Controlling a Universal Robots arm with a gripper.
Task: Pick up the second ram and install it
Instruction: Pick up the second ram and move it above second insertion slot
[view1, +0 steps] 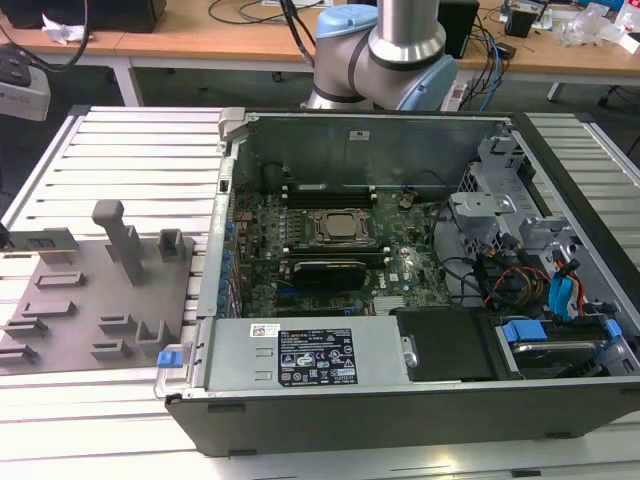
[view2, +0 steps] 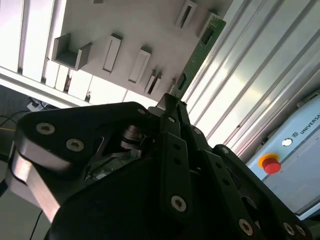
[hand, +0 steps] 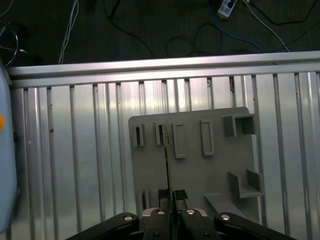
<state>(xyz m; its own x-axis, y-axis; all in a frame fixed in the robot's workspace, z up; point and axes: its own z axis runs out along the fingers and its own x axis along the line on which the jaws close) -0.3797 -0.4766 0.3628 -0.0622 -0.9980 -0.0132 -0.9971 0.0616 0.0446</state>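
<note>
Grip: the black two-fingered hand (hand: 171, 196) has its fingers pressed in from both sides, pinching the stick near one end.
Task piece: the second ram (view2: 198, 52), a long, thin green circuit-board stick, reaches out past the fingertips over the fixture. In the first wrist view it runs edge-on as a thin dark line.
Unclear: whether the stick's far end is free of the fixture's slot, I cannot tell.
Fixture: the flat gray plastic fixture (hand: 200, 175), with slots and upright blocks, lies on the ribbed aluminium bench (view1: 120, 130). In the exterior view it sits at nine o'clock of the case.
Case: the open dark computer case (view1: 370, 415) holds the green motherboard (view1: 262, 240), with a bundle of red, blue and black cables (view1: 500, 275) at three o'clock of the board.
Risk, tilt: to my eye the hold is at one end only, so the long free length could pivot in the pinch if it is knocked.
Risk, snag: if the far end sits in a slot, a pull off the straight line might jam it or drag the fixture.
Risk, seating: a tilted stick would likely meet its socket crooked, and pressing then could strain the board.
</note>
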